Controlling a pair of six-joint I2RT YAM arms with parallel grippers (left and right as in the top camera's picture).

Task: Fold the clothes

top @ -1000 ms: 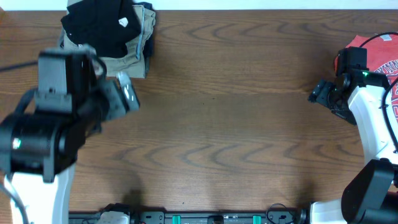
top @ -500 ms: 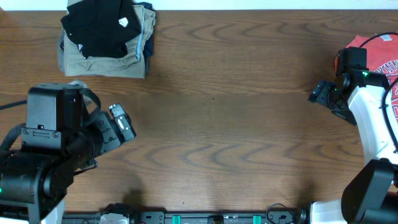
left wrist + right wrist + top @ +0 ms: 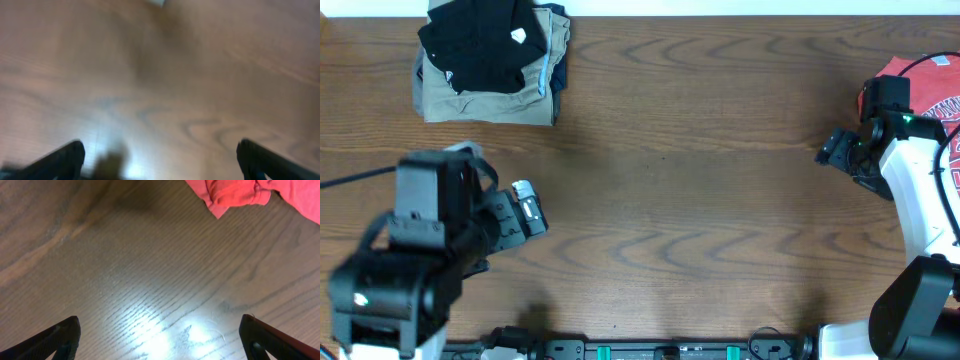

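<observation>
1. My left gripper (image 3: 527, 208) hung over the near-left part of the wooden table (image 3: 700, 210). Its fingers were spread wide with nothing between them. My left wrist view was blurred, but it showed only bare wood between the two dark fingertips (image 3: 70, 157).
2. My right gripper (image 3: 832, 150) sat farther out, over the right side of the table. Its jaws were likewise wide apart and empty. In my right wrist view, plain wood grain with a patch of glare lay beneath it.
3. Just beyond that gripper the red T-shirt (image 3: 932, 88) lay crumpled at the table's right edge. In the overhead view my right arm partly covered it, and one bunched corner showed at the top of my right wrist view.
4. The black shirt (image 3: 480, 45) was at the far-left corner, well apart from both grippers. It lay bunched on top of a pile, with a small white mark showing on it.
5. Under it lay the folded tan trousers (image 3: 485, 103), sticking out on the near side. A dark blue edge showed at the pile's right side.
</observation>
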